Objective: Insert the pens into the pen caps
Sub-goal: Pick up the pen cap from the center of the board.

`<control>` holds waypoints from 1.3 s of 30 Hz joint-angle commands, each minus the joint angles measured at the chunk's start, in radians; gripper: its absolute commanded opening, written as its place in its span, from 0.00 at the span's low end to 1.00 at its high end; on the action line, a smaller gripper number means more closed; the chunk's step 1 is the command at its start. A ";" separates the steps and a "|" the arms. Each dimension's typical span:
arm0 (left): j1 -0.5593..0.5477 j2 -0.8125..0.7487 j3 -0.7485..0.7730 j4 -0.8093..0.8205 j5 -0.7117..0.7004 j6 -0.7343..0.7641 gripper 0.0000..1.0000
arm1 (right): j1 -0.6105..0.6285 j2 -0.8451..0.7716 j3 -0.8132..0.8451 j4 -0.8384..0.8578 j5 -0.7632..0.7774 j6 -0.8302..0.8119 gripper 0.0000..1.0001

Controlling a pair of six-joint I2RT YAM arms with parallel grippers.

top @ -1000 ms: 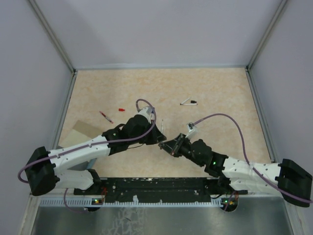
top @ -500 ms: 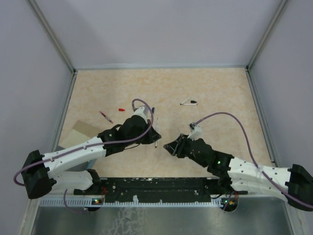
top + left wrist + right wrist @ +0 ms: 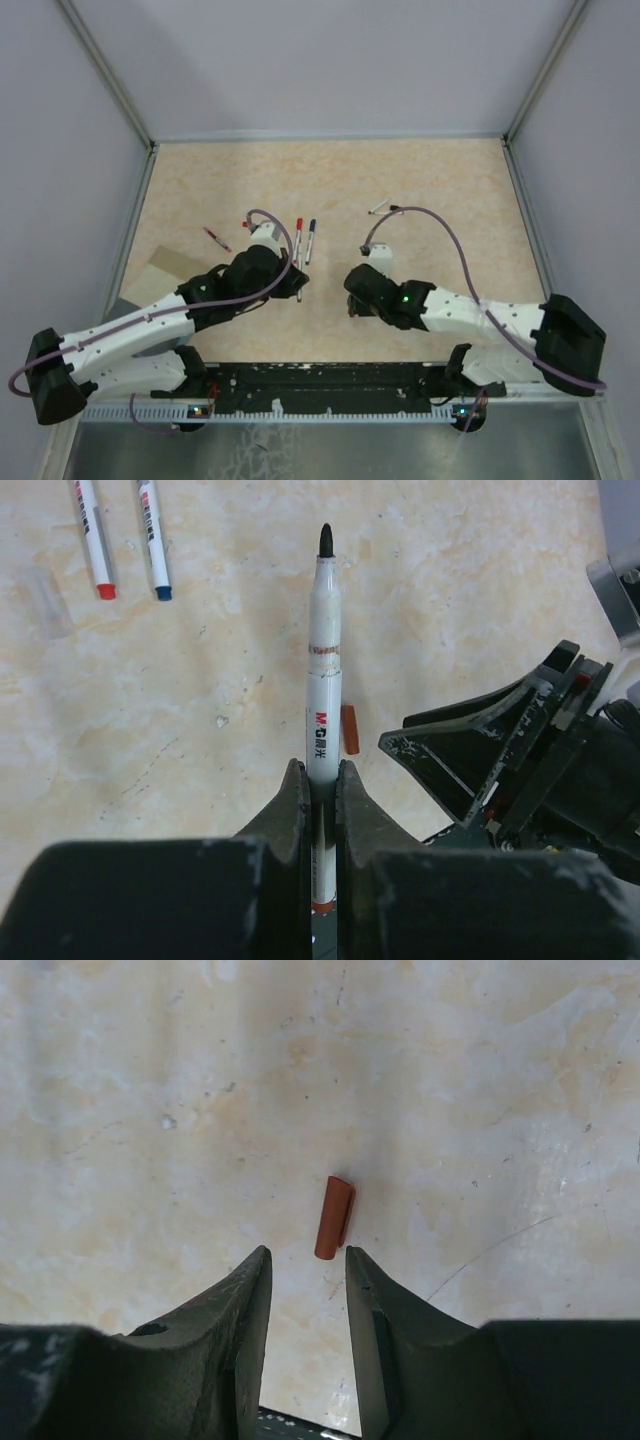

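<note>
My left gripper [image 3: 321,772] is shut on a white-barrelled pen [image 3: 323,670] whose bare black tip points away from me. A dark-red pen cap [image 3: 334,1218] lies flat on the table just ahead of my right gripper [image 3: 307,1258], which is open and holds nothing. The left wrist view shows the same cap [image 3: 349,730] beside the held pen, with the right gripper's fingers [image 3: 470,765] close by. In the top view both grippers hang over mid-table, left [image 3: 297,283] and right [image 3: 354,298]. Two pens [image 3: 304,238] lie side by side beyond the left gripper.
A red pen [image 3: 215,238] and a small red cap [image 3: 246,223] lie at the left. Another pen [image 3: 378,209] lies further back right. A tan card [image 3: 165,268] rests near the left wall. Purple cables loop over both wrists.
The right gripper has opened and pulled apart from the left one; the dark-red cap now lies on the table. The left arm has swung left, still gripping its pen.
</note>
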 commanded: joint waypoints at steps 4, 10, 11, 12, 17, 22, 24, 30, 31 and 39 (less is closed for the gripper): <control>0.001 -0.049 -0.057 -0.017 -0.002 0.006 0.00 | -0.026 0.238 0.168 -0.091 0.028 -0.074 0.35; 0.001 -0.099 -0.092 -0.033 -0.020 -0.003 0.00 | -0.035 0.350 0.219 -0.135 0.034 -0.060 0.31; 0.000 -0.106 -0.094 -0.035 -0.022 -0.003 0.00 | -0.037 0.360 0.223 -0.137 0.031 -0.057 0.30; 0.002 -0.111 -0.097 -0.037 -0.023 -0.003 0.00 | -0.039 0.369 0.225 -0.138 0.024 -0.056 0.29; 0.002 -0.112 -0.099 -0.039 -0.027 0.001 0.00 | -0.040 0.410 0.248 -0.143 -0.014 -0.066 0.27; 0.002 -0.112 -0.100 -0.040 -0.026 -0.005 0.00 | -0.040 0.448 0.258 -0.145 -0.039 -0.076 0.25; 0.001 -0.111 -0.103 -0.037 -0.024 -0.009 0.00 | -0.040 0.457 0.261 -0.158 -0.038 -0.076 0.21; 0.002 -0.105 -0.109 -0.036 -0.022 -0.011 0.00 | -0.040 0.413 0.247 -0.182 -0.021 -0.064 0.06; 0.002 -0.104 -0.111 -0.033 -0.018 -0.011 0.00 | -0.040 0.394 0.239 -0.181 -0.015 -0.062 0.05; 0.002 -0.011 -0.110 0.045 0.074 0.026 0.00 | -0.040 0.122 0.066 0.022 -0.042 -0.115 0.02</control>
